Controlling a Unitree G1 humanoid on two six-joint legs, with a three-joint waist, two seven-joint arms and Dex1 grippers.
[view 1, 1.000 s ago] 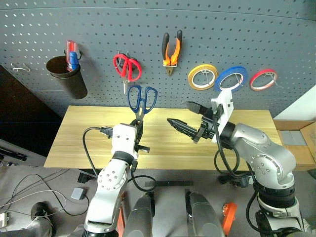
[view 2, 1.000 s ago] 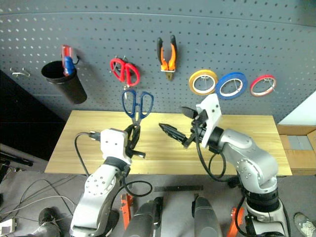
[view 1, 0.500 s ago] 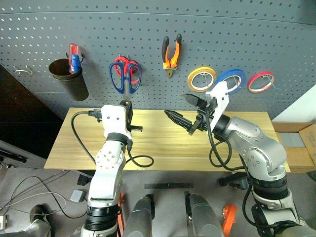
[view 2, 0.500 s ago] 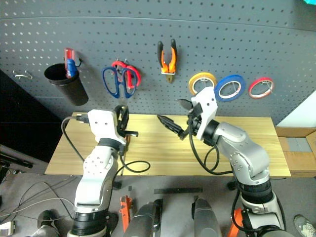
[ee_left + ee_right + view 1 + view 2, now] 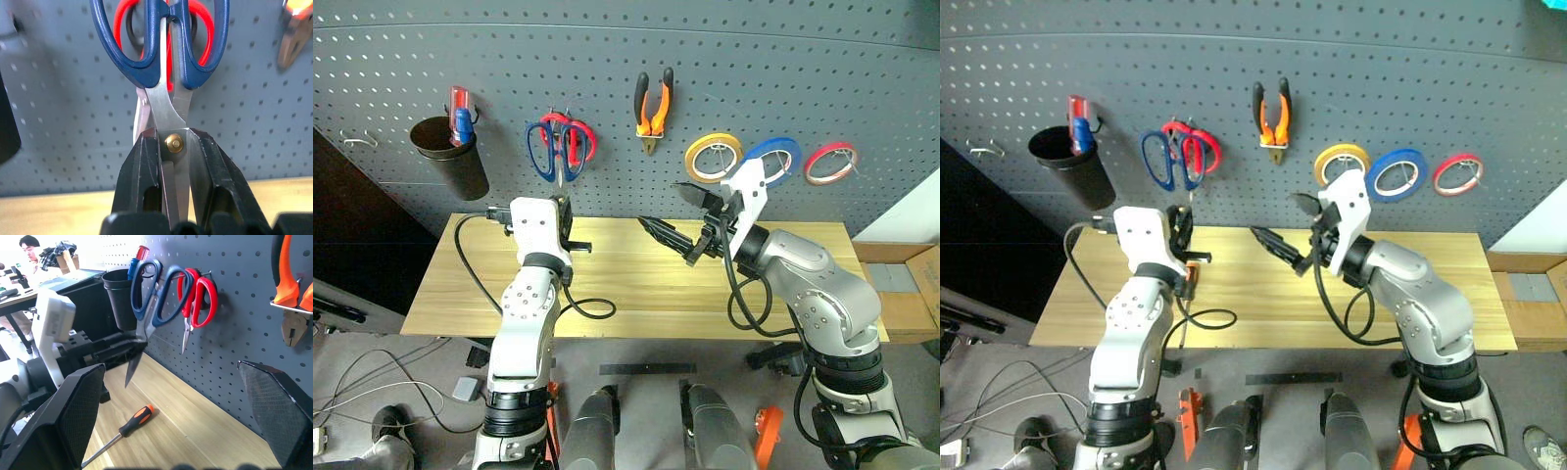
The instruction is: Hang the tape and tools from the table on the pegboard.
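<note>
The dark grey pegboard [image 5: 607, 59] fills the wall behind the long light-wood counter [image 5: 636, 279], whose top is nearly bare. On the board, from the robot's left to right, hang a black cup [image 5: 450, 157] with a red and a blue item standing in it, red-handled scissors [image 5: 576, 137], orange-and-black pliers [image 5: 653, 106] on a small wire holder, then a yellow roll [image 5: 713, 157], the blue tape roll [image 5: 773, 157] partly behind the right arm, and a red roll [image 5: 829, 162], each on a hook. The left gripper [image 5: 171, 147] reaches toward the board with its jaws closed tight on the blades of blue-handled scissors [image 5: 548, 155] at the brass pivot, handles up; the blue loops lie directly in front of the red-handled pair, overlapping it, and whether they are on a hook cannot be told. The right gripper [image 5: 680, 220] is raised above the middle of the counter, pointing toward the left arm, its jaws spread wide and holding nothing. In the right wrist view a slim screwdriver [image 5: 122, 431] with an orange-and-black handle lies flat on the counter just below the held scissors, near the left gripper, its shaft pointing away from the board. A person [image 5: 30, 249] sits in the background of that view.
</note>
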